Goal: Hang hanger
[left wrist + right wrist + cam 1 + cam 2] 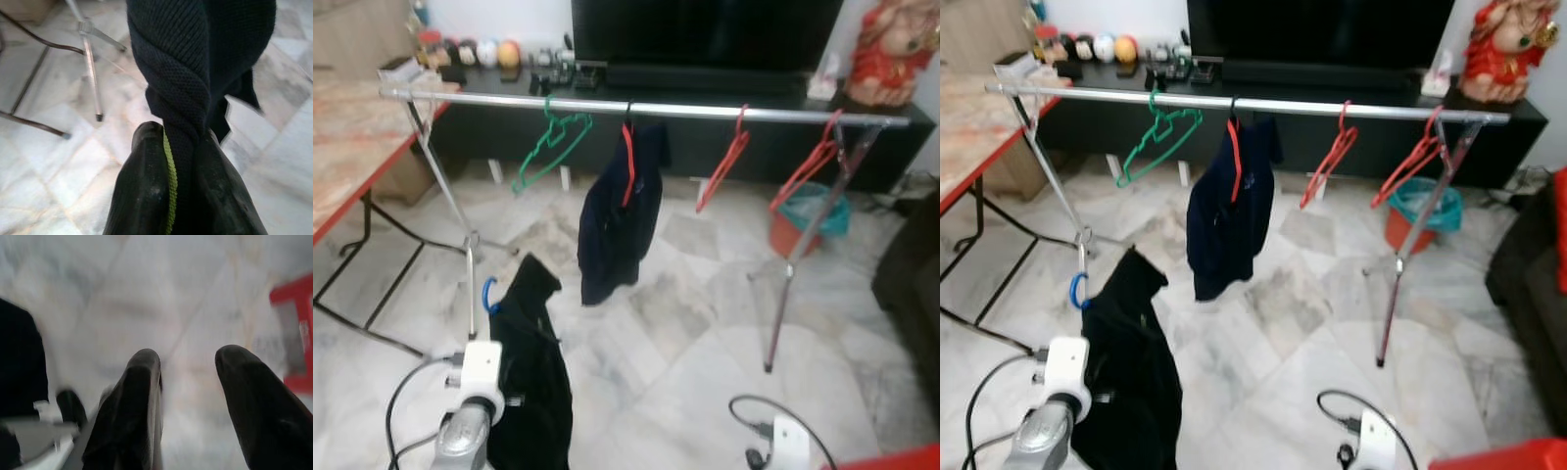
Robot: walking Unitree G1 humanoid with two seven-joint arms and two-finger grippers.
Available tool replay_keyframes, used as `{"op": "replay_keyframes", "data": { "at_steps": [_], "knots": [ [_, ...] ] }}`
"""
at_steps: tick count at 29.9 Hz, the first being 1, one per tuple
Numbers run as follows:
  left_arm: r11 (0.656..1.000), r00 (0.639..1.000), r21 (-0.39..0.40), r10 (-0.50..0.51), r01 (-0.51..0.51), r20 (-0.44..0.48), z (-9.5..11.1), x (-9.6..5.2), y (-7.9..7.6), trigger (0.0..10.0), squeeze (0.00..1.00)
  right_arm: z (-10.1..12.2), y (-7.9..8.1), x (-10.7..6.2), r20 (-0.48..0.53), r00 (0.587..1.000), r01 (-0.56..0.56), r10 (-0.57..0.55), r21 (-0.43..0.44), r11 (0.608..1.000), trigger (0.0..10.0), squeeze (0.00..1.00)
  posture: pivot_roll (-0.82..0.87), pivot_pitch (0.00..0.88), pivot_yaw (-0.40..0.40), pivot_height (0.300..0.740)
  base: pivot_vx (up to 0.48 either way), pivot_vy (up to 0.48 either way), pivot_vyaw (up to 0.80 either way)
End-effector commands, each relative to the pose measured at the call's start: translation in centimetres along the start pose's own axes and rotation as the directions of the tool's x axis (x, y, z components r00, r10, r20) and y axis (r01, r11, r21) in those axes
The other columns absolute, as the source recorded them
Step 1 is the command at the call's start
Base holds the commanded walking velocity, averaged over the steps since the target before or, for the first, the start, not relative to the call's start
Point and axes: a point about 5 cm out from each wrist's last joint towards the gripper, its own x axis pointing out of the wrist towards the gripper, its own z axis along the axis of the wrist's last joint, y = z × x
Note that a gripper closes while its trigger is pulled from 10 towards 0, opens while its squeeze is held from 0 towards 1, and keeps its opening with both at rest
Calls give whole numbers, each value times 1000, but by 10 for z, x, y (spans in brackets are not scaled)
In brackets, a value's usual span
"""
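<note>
A silver clothes rail (705, 110) crosses the room in front of me. On it hang an empty green hanger (551, 143), a dark garment on a red hanger (619, 213), and two empty red hangers (724, 164) (811, 166). Low on my left, a second dark garment (530, 372) hangs on a hanger with a blue hook (488, 294). My left gripper (178, 134) is shut on its knit fabric, well below the rail. My right gripper (188, 360) is open over the floor, holding nothing.
A table with a red edge (357, 201) stands at the left. Behind the rail is a black TV cabinet (724, 147). A red and teal bin (808, 217) sits by the rail's right legs (783, 294). A dark sofa (911, 274) is at the right.
</note>
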Motion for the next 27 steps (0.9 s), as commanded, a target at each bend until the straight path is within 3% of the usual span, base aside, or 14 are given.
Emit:
{"op": "replay_keyframes", "data": {
  "at_steps": [1,4,6,8,11,13,16,17,21,24,27],
  "knots": [
    [1000,999,0,14,-14,29,4,0,4,10000,0,10,-5,1,35,999,23,-24,22,999,10000,0,-47,0,17,740,0,0,0],
    [1000,1000,-7,14,-14,16,-1,-3,5,10000,0,9,-10,1,40,998,39,-41,50,998,10000,0,-72,0,39,740,0,0,0],
    [1000,1000,3,-8,8,-6,-7,-6,0,10000,0,12,-21,0,55,995,75,-82,121,990,10000,0,-87,0,50,740,0,0,0],
    [999,999,18,-31,32,-33,-12,-8,-5,10000,0,12,-33,-1,63,993,95,-104,127,987,10000,0,-97,0,61,740,0,0,0],
    [999,999,24,-43,43,-13,-7,-6,-5,10000,0,15,-65,-7,90,985,134,-149,152,979,10000,0,-83,0,23,740,0,0,0],
    [999,999,20,-34,34,24,2,-2,-1,10000,0,22,-67,-6,108,985,122,-137,137,983,10000,0,-58,0,13,740,0,0,0],
    [1000,999,7,-9,9,44,5,-1,4,10000,0,27,-65,-5,118,986,107,-118,94,990,10000,0,-38,0,2,740,0,0,0],
    [999,999,-25,27,-25,48,7,-2,13,10000,0,32,-58,-3,122,988,91,-99,70,993,10000,0,25,0,-40,740,0,0,0],
    [999,993,-3,50,-50,104,13,-6,30,10000,0,42,-29,2,124,992,8,-5,-18,1000,10000,0,114,0,-93,740,0,0,0],
    [997,987,-3,82,-83,141,18,-12,44,10000,0,50,-14,4,131,990,-44,50,-50,998,10000,0,195,0,-154,740,0,0,0],
    [996,982,2,92,-94,164,23,-12,47,10000,0,59,-8,5,144,986,-71,81,-73,995,10000,0,263,0,-191,740,0,0,0]
  ]
}}
